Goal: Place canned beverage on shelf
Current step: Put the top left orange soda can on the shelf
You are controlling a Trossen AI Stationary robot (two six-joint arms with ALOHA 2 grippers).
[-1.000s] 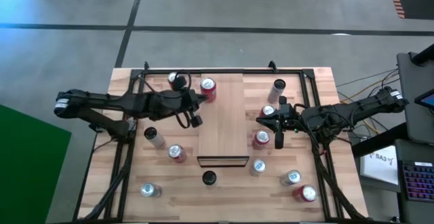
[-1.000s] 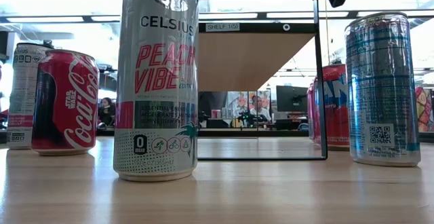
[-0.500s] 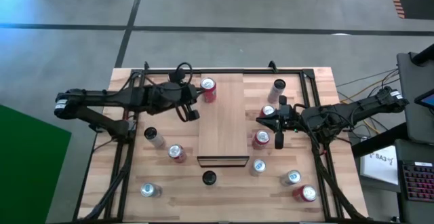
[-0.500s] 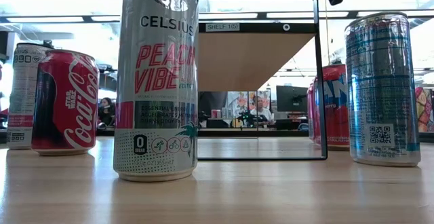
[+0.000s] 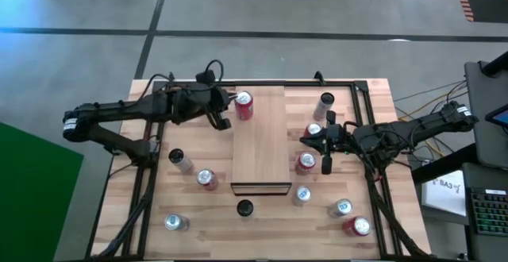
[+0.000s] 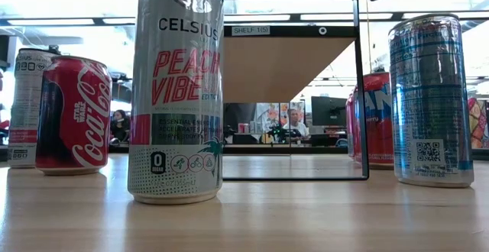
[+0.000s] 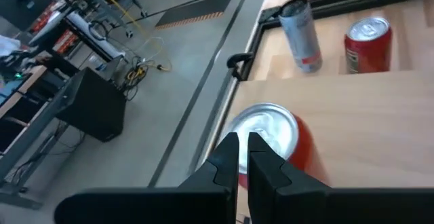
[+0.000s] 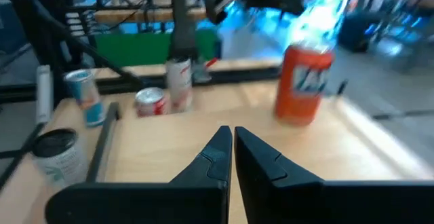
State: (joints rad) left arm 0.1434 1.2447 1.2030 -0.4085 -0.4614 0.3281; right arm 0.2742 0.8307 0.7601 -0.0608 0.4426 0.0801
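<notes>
Just ahead of the left hand (image 5: 225, 116), whose fingers are pressed together and empty, a red can (image 5: 244, 104) stands on the far corner of the shelf (image 5: 259, 147). The right hand (image 5: 305, 140), also together, waits beside the shelf's other edge. Judged step: retreat; the next move calls for drawing both hands back to rest, fingers still shut.

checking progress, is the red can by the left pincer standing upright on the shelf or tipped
Upright: the red can shows its round top from above, standing at the shelf's far left corner, beside the shut left pincer.
</notes>
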